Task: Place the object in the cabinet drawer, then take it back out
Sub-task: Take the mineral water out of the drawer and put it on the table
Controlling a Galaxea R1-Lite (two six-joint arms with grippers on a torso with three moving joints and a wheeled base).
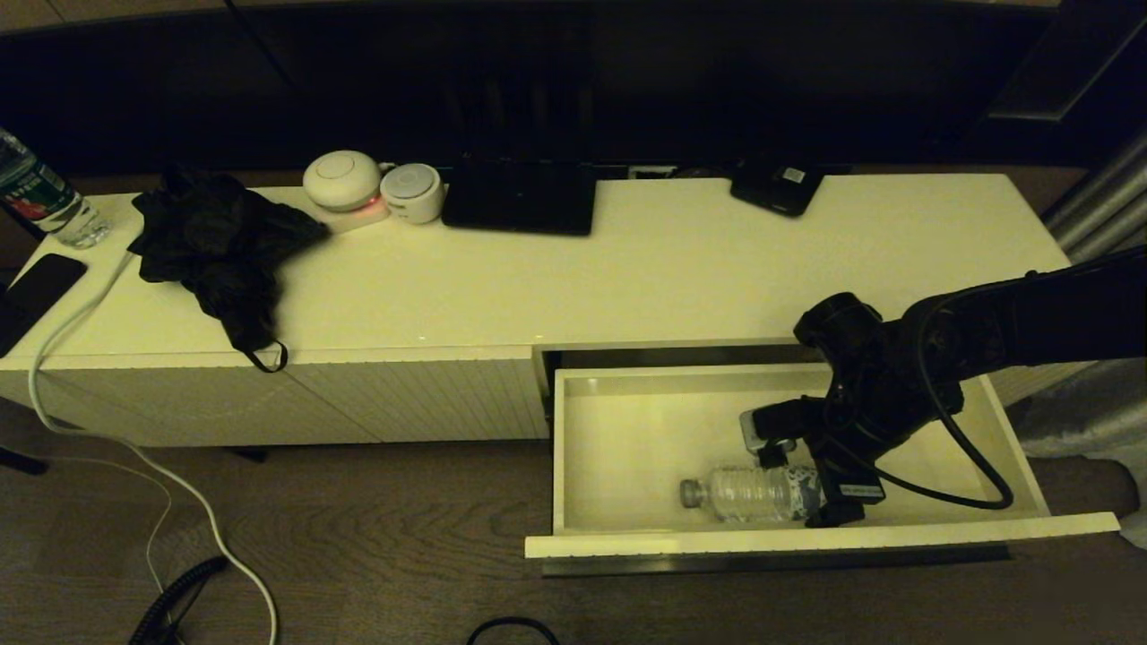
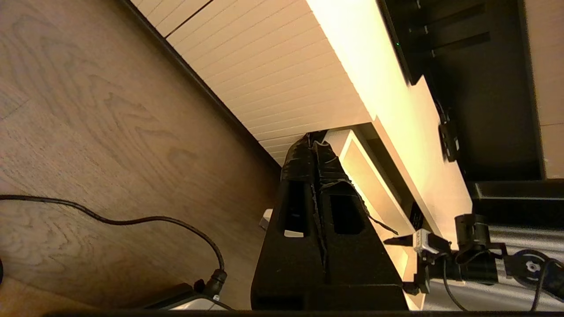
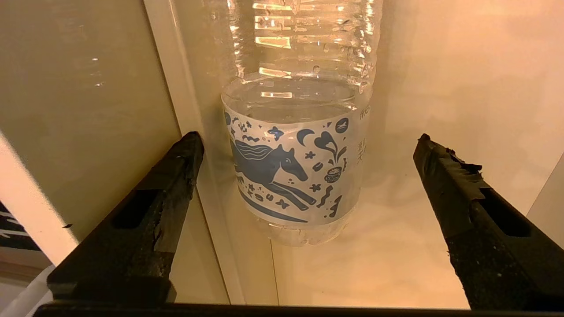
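Note:
The cabinet drawer (image 1: 627, 430) is pulled out, showing its pale interior. The object (image 1: 748, 493), a clear bottle with a grey cap, lies on its side inside, close to the drawer's front wall, cap pointing toward the robot's left. My right gripper (image 1: 806, 488) reaches down into the drawer over the labelled end. In the right wrist view the gripper (image 3: 308, 137) is open, and the blue-and-white label (image 3: 299, 167) lies between the fingers (image 3: 176, 185) with a gap on each side. My left gripper (image 2: 313, 138) is shut and empty, parked low beside the cabinet front.
On the cabinet top (image 1: 681, 269) are a black cloth (image 1: 215, 242), two white round devices (image 1: 342, 179), a black box (image 1: 520, 202) and a dark device (image 1: 775, 188). A green-labelled bottle (image 1: 36, 197) and a phone (image 1: 40, 287) sit far left. A white cable (image 1: 134, 448) trails to the floor.

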